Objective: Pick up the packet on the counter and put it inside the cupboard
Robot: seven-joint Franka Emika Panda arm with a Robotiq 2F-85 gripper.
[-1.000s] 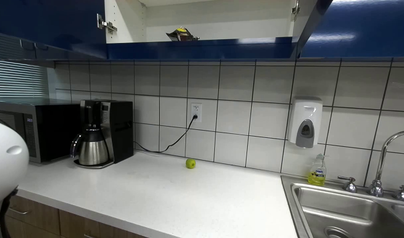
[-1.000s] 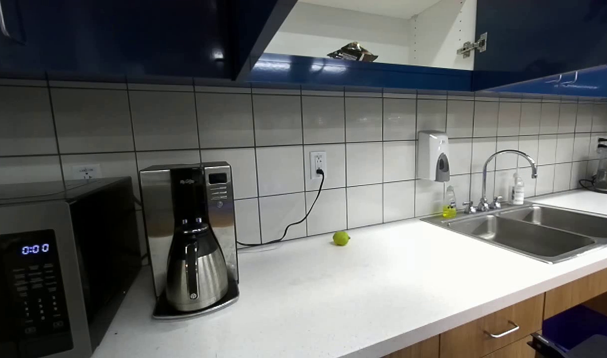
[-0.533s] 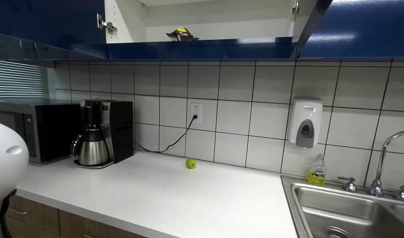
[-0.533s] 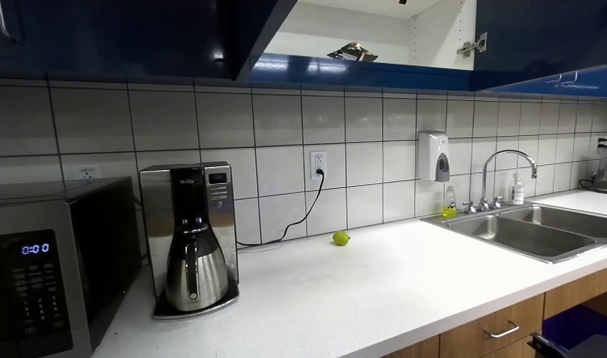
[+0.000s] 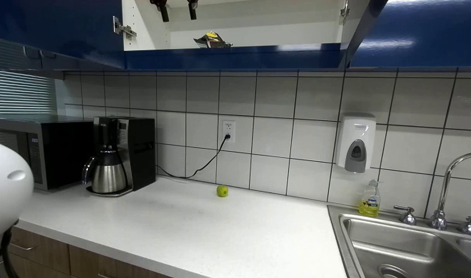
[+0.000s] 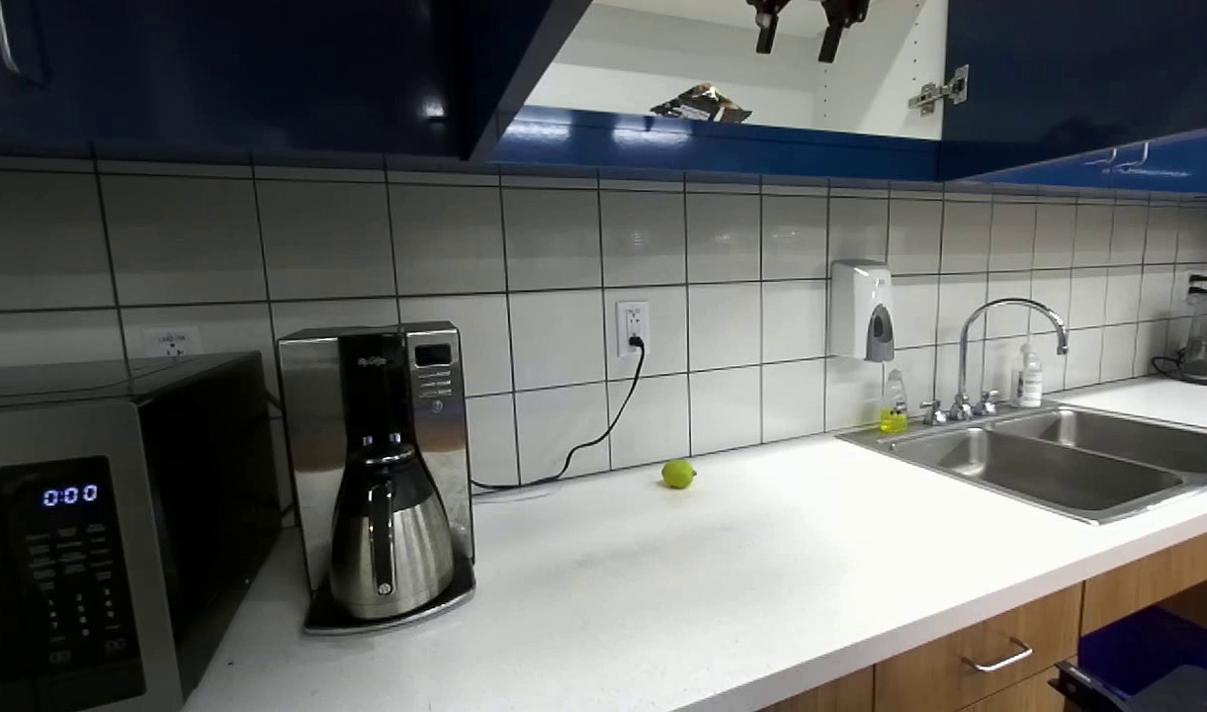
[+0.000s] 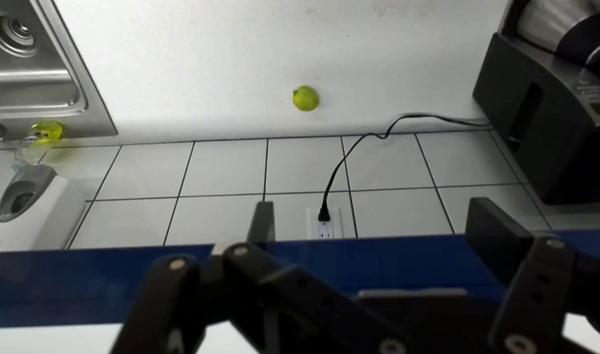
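We locate the crumpled dark foil-like packet (image 5: 213,41), in the white-walled cupboard (image 5: 274,27), below and apparently behind the wide-spread black gripper (image 5: 179,17).

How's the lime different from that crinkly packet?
The lime is round, but the packet is crumpled, with pointy corners. The lime is plain yellow-green; the packet is mostly dark, with a yellow patch. The lime sits on the counter, while the packet lies up in the cupboard. Both are free of the gripper.
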